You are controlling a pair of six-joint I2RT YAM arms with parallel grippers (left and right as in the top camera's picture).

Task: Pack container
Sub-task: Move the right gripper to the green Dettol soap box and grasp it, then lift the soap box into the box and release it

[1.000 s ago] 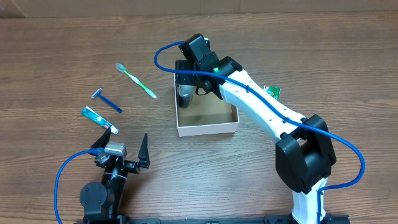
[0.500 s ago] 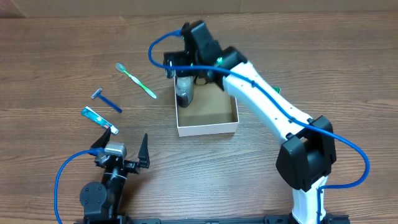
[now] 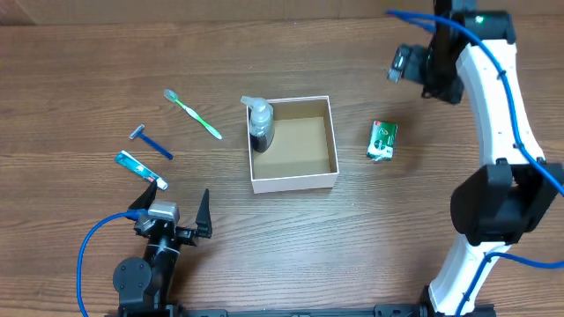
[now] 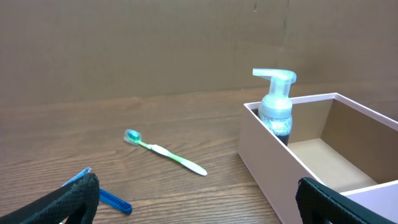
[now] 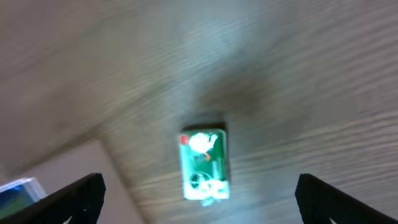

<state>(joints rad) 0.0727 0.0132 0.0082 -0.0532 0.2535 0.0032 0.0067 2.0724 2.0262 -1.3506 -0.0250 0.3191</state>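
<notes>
The container (image 3: 334,150) is a square white box with a brown inside, mid-table; it also shows in the left wrist view (image 4: 261,155). A pump bottle (image 3: 260,123) stands in its left part, also seen in the left wrist view (image 4: 275,106). A small green packet (image 3: 382,141) lies right of the box; it is blurred in the right wrist view (image 5: 203,165). My right gripper (image 3: 407,63) is open and empty, high at the back right above the packet. My left gripper (image 3: 172,210) is open and empty near the front left.
A green toothbrush (image 3: 193,114), a blue razor (image 3: 151,143) and a toothpaste tube (image 3: 141,170) lie left of the box. The toothbrush (image 4: 165,152) and razor handle (image 4: 115,200) show in the left wrist view. A cardboard wall stands at the back.
My right gripper has let go of the pump bottle, which now stands in the box, and swung away to the back right. The left arm has not moved.
</notes>
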